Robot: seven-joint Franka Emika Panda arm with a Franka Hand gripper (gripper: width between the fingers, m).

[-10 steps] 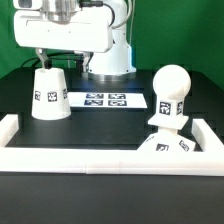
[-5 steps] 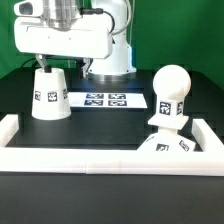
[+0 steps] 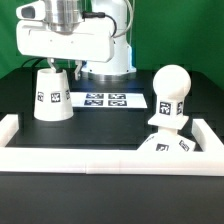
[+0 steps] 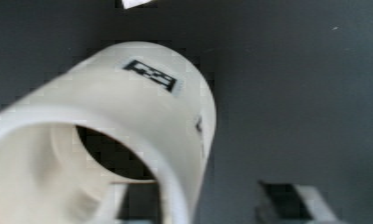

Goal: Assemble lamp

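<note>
At the exterior view's far left, the end effector (image 3: 52, 66), partly open, is closing on the shade's rim; an off-centre grip could topple it.

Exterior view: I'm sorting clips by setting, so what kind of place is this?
Probably a robotics lab test bench: a black table fenced by white rails, a marker board fixed on it, tagged lamp parts like the shade, and a green backdrop.

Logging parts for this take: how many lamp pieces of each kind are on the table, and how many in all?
Shade: 1, standing at the exterior view's left
Bulb: 1, upright on the base
Base: 1, against the front rail
Total: 3 lamp pieces
</note>
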